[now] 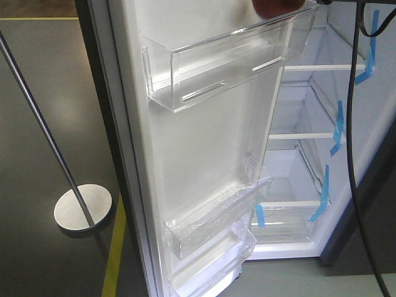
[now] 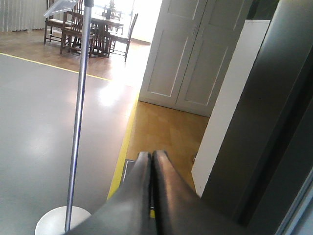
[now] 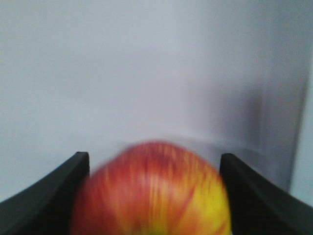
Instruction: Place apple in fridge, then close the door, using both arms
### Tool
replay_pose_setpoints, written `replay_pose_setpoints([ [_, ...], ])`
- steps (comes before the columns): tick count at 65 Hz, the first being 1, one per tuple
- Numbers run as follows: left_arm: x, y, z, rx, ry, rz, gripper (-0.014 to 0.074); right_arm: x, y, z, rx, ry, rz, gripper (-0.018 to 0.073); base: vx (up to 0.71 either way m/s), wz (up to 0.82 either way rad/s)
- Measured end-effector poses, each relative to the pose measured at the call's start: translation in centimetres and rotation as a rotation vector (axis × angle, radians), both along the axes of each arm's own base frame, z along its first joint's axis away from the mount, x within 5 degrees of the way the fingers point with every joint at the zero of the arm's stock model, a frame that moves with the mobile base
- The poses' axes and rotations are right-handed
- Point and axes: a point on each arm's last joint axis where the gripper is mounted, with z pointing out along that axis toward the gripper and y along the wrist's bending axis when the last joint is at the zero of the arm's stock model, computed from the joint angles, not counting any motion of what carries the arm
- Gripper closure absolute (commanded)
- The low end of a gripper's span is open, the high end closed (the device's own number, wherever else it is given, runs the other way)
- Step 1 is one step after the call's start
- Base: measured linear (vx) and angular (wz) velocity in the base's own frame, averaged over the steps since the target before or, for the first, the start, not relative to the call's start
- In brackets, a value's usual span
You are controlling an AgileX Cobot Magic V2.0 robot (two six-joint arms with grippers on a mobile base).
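Currently, I read the left gripper as clenched: both fingers press together with nothing between them, pointing over the grey floor toward the yellow line. Left of it stands the silver pole on its round white base. In the front view, the pole is at far left, well apart from the door, which stands open with its white inner face toward me. A clear upper bin and a clear lower bin hang on it. Right of the door, the fridge interior shows white shelves and blue tape strips. A black cable hangs across the right side. The right gripper grasps the apple, red with a yellow patch and blurred, between both black fingers, in front of a plain white surface.
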Motion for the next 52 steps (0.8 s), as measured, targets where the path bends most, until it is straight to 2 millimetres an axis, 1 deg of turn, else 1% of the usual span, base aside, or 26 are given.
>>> replay_pose_setpoints([
  [9, 0.0, 0.0, 0.0, 0.000, 0.000, 0.000, 0.0603, 0.2, -0.1, 0.2, 0.017, -0.012, -0.025, -0.0041, 0.00, 0.00],
  [17, 0.0, 0.0, 0.0, 0.000, 0.000, 0.000, 0.0603, 0.2, -0.1, 0.2, 0.018, -0.013, -0.027, -0.0014, 0.00, 0.00],
  [23, 0.0, 0.0, 0.0, 0.000, 0.000, 0.000, 0.0603, 0.1, -0.1, 0.4, 0.024, -0.015, -0.025, 0.0032, 0.00, 0.00],
  [28, 0.0, 0.0, 0.0, 0.000, 0.000, 0.000, 0.0603, -0.3, -0.1, 0.9, 0.035, -0.028, -0.024, 0.0114, 0.00, 0.00],
  [30, 0.0, 0.0, 0.0, 0.000, 0.000, 0.000, 0.0603, -0.7, -0.1, 1.4, 0.040, -0.040, -0.023, 0.0156, 0.00, 0.00],
  [32, 0.0, 0.0, 0.0, 0.000, 0.000, 0.000, 0.0603, -1.1, -0.1, 1.9, 0.041, -0.052, -0.022, 0.0217, 0.00, 0.00],
  [35, 0.0, 0.0, 0.0, 0.000, 0.000, 0.000, 0.0603, -2.1, -0.1, 3.0, 0.043, -0.078, -0.019, 0.0286, 0.00, 0.00],
  [36, 0.0, 0.0, 0.0, 0.000, 0.000, 0.000, 0.0603, -2.3, -0.1, 3.2, 0.042, -0.082, -0.017, 0.0330, 0.00, 0.00],
  [39, 0.0, 0.0, 0.0, 0.000, 0.000, 0.000, 0.0603, -3.4, 0.0, 4.2, 0.041, -0.108, -0.009, 0.0423, 0.00, 0.00],
  [42, 0.0, 0.0, 0.0, 0.000, 0.000, 0.000, 0.0603, -4.8, 0.0, 5.4, 0.033, -0.140, 0.001, 0.0516, 0.00, 0.00],
  [43, 0.0, 0.0, 0.0, 0.000, 0.000, 0.000, 0.0603, -5.2, 0.1, 5.7, 0.028, -0.148, 0.008, 0.0562, 0.00, 0.00],
  [44, 0.0, 0.0, 0.0, 0.000, 0.000, 0.000, 0.0603, -5.6, 0.1, 6.0, 0.023, -0.156, 0.011, 0.0576, 0.00, 0.00],
  [47, 0.0, 0.0, 0.0, 0.000, 0.000, 0.000, 0.0603, -7.0, 0.1, 7.1, 0.001, -0.186, 0.021, 0.0575, 0.00, 0.00],
  [52, 0.0, 0.0, 0.0, 0.000, 0.000, 0.000, 0.0603, -8.9, 0.2, 8.1, -0.036, -0.209, 0.040, 0.0566, 0.00, 0.00],
])
